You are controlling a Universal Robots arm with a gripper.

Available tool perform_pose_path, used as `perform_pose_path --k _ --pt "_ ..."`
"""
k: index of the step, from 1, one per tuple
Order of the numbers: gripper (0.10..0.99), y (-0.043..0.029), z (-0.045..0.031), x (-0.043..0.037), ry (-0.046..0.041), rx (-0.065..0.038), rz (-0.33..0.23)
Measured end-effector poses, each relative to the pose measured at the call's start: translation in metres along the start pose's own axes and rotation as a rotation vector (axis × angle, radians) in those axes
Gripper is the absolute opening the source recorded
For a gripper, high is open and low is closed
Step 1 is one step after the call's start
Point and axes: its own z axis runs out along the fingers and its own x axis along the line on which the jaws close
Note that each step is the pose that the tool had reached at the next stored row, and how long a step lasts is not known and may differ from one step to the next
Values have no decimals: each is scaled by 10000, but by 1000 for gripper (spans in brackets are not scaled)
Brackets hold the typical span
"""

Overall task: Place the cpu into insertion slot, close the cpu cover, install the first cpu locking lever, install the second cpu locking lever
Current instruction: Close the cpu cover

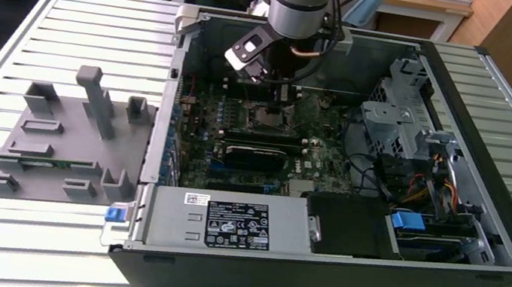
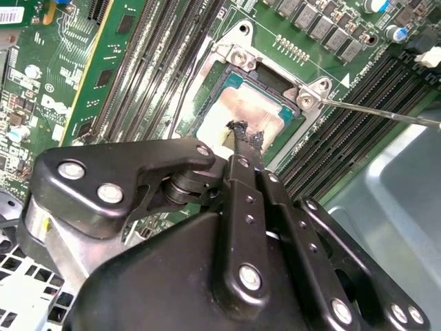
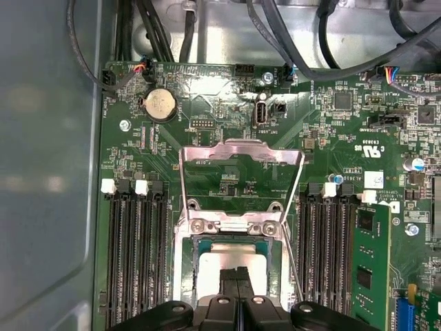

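**Cpu [image 2: 255,105] seated in insertion slot [image 3: 180,276]**

Gripper [image 2: 241,132] clenched, nothing held, tips down on the cpu's face. Cpu cover [image 3: 241,147] stands raised off the slot, toward the circuit board's [image 3: 138,162] coin-battery [image 3: 158,104] edge. Thin lever [image 2: 386,114] juts out beside the slot.

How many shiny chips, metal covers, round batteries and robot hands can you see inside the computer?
cpu: 1
cpu cover: 1
round battery: 1
hand: 1
Total: 4
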Motion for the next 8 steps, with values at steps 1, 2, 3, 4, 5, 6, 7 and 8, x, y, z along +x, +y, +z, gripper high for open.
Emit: perform_pose_path --k 1,2,3,4,5,6,7,8 --pt "106 0 -4 0 0 0 0" --pt "106 0 -8 0 -1 0 0" --pt "106 0 -13 0 -1 0 0" --pt "106 1 -18 0 -1 0 0" --pt "106 1 -25 0 -1 0 -1" --pt "106 1 -35 0 0 1 -1" --pt "106 1 -44 0 -2 2 -1" --pt "106 1 -49 0 -2 3 0"
